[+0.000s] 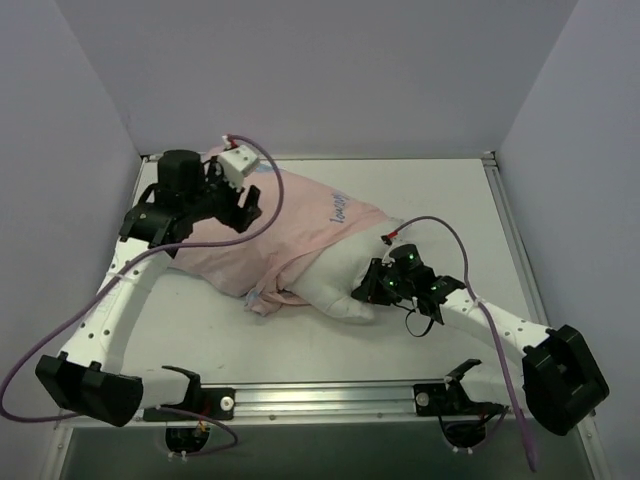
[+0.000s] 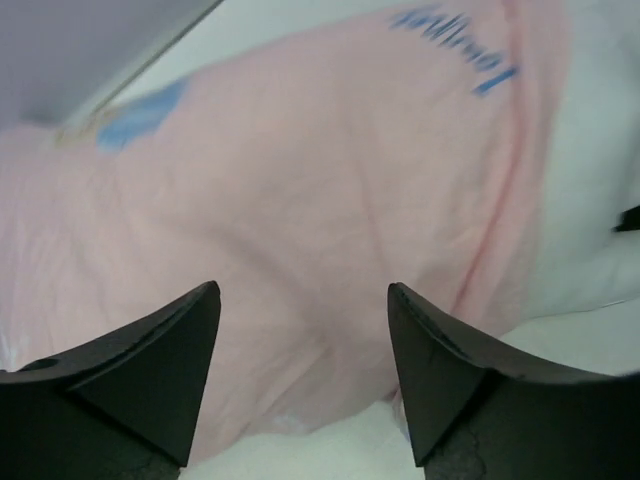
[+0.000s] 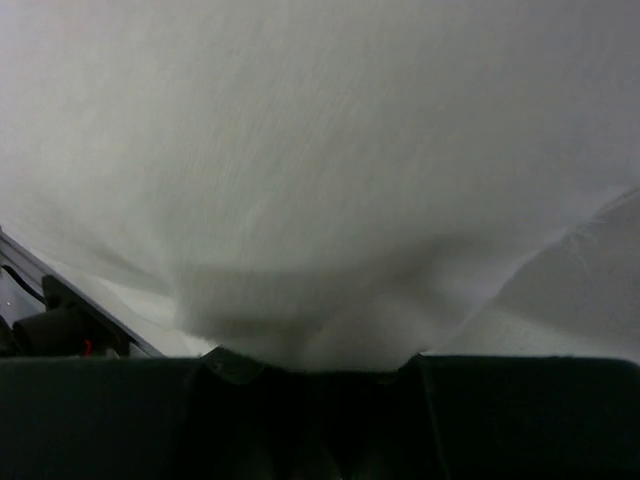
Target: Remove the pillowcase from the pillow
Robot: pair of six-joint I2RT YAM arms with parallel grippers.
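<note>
- Left gripper [image 2: 303, 300] gapes wide, empty, well above the floppy pink pillowcase [image 1: 285, 235] at its far-left end.
- Right gripper [image 1: 398, 285] pinches the plump white pillow [image 1: 340, 285] at its opposite, bared end.

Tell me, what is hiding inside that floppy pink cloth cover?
A plump white stuffed pillow. One end pokes out of the floppy pink cloth cover, pinched by the right gripper. The rest is covered by the cloth, so its far end cannot be seen.
</note>
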